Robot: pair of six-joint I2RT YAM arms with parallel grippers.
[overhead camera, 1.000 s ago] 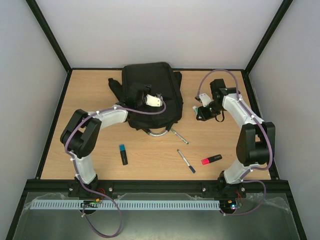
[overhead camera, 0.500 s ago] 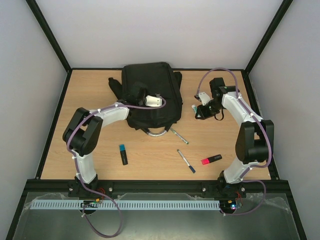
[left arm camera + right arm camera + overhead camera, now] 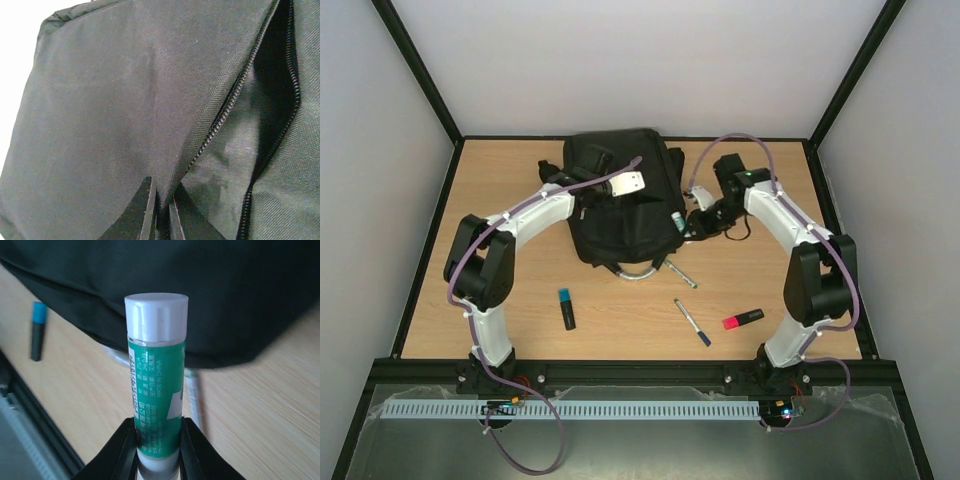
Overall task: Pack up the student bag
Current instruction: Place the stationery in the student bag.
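Observation:
The student bag (image 3: pixel 625 200) is a large black backpack lying flat at the back middle of the table. My left gripper (image 3: pixel 621 189) is over its top. In the left wrist view the left gripper (image 3: pixel 162 184) is shut on a fold of the bag's fabric (image 3: pixel 125 100), beside an open zip slit (image 3: pixel 277 75). My right gripper (image 3: pixel 686 222) is at the bag's right edge, shut on a green glue stick (image 3: pixel 677 220). The glue stick (image 3: pixel 156 380), white-capped, stands upright between the right gripper's (image 3: pixel 157 440) jaws, with the bag (image 3: pixel 210 290) just beyond it.
On the wooden table in front of the bag lie a black marker with a blue cap (image 3: pixel 566 308), a pen (image 3: pixel 692 322), a pink highlighter (image 3: pixel 743 319) and another pen (image 3: pixel 678 272) by the bag's grey loop handle (image 3: pixel 635 268). Black frame rails border the table.
My left gripper has closed on the bag's fabric and shifted slightly toward the back. My right arm has carried the glue stick left, from open table to the bag's right edge.

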